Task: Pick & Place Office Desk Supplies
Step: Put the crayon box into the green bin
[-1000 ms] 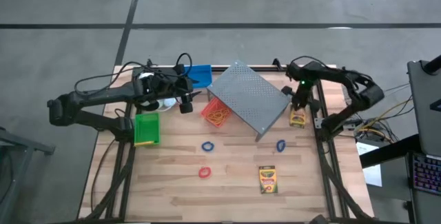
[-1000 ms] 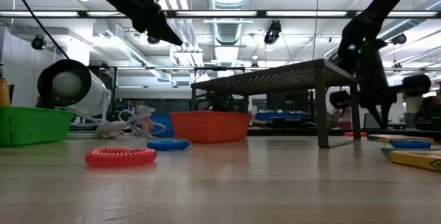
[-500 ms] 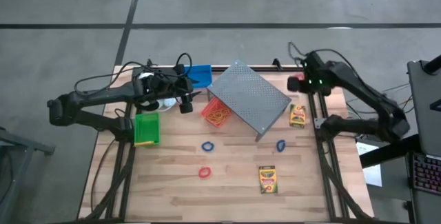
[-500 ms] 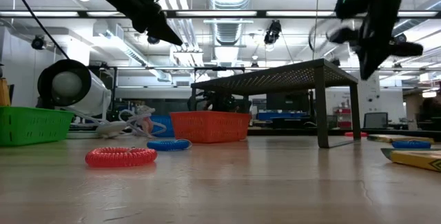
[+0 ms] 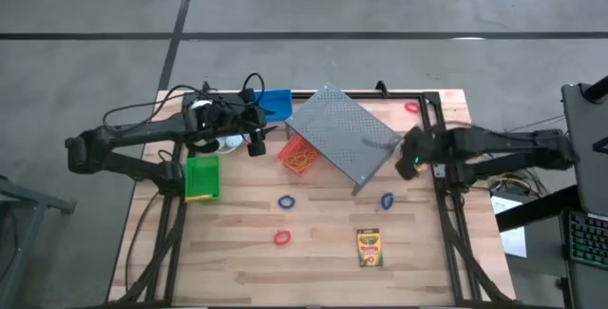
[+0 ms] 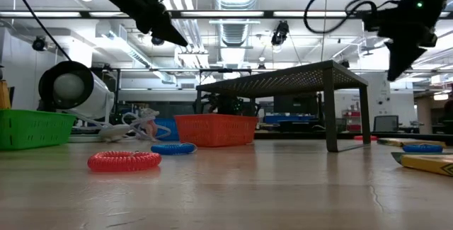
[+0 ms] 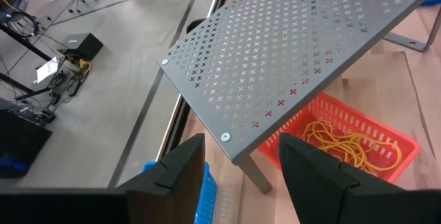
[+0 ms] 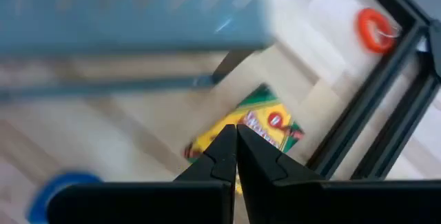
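Observation:
My right gripper [image 5: 408, 164] [image 8: 236, 131] hangs shut and empty, high above a yellow-and-green crayon box [image 8: 265, 124] that lies flat near the table's right edge. That box is hidden under the gripper in the high view. A second crayon box [image 5: 368, 247] lies toward the near edge. Blue rings [image 5: 286, 202] [image 5: 387, 200] and red rings [image 5: 281, 239] [image 5: 410, 107] lie on the wood. The green bin [image 5: 201, 178], blue bin [image 5: 275, 103] and red-orange bin [image 5: 297, 154] stand at the left and centre. My left gripper [image 5: 255, 144] [image 7: 241, 176] waits open, raised beside the red-orange bin.
A grey perforated rack [image 5: 342, 136] stands slanted at the table's middle, partly over the red-orange bin, which holds yellow bands. A white roll with cord [image 6: 71, 88] sits at the far left. The black frame rail [image 8: 372, 107] runs along the right edge.
My right gripper has risen from beside the far crayon box, swung toward the far edge and come back over the box, higher up. Its wrist has rolled and its fingers have stayed shut. The arm now reaches in level from the right edge. No object has moved.

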{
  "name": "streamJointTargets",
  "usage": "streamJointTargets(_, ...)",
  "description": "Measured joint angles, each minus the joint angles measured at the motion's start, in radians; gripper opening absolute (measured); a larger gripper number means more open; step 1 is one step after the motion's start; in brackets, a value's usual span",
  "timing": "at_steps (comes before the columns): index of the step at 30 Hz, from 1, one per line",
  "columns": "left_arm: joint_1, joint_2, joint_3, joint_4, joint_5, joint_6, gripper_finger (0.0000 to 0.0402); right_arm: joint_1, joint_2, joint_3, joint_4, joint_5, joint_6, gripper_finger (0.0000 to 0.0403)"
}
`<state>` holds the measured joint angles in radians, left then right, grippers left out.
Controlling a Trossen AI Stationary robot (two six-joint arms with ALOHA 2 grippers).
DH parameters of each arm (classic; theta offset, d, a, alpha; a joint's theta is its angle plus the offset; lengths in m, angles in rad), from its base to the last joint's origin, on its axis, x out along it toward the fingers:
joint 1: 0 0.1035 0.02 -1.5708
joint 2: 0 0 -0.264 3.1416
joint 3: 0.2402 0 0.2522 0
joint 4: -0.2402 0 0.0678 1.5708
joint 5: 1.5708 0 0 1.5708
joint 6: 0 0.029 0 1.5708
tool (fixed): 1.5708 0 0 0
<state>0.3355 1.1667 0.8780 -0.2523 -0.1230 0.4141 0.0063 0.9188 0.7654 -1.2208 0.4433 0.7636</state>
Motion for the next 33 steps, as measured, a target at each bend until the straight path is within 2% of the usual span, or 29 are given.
streamJointTargets(5, 0.0, 0.0, 0.0, 0.0, 0.0, -0.001, 0.0189, 0.104, 0.141, -0.005, -0.065, 0.003, 0.076, 0.0008)
streamJointTargets(14, 0.0, 0.0, 0.0, 0.0, 0.0, -0.003, 0.0189, 0.114, 0.354, -0.005, -0.112, 0.083, 0.094, 0.0008)
streamJointTargets(24, 0.0, 0.0, 0.0, -0.006, 0.0, -0.005, 0.0189, 0.168, 0.356, -0.049, -0.099, 0.079, 0.049, 0.0008)
streamJointTargets(33, 0.0, 0.0, 0.0, -0.007, 0.0, -0.006, 0.0189, 0.179, 0.388, -0.13, 0.009, 0.004, 0.097, 0.0008)
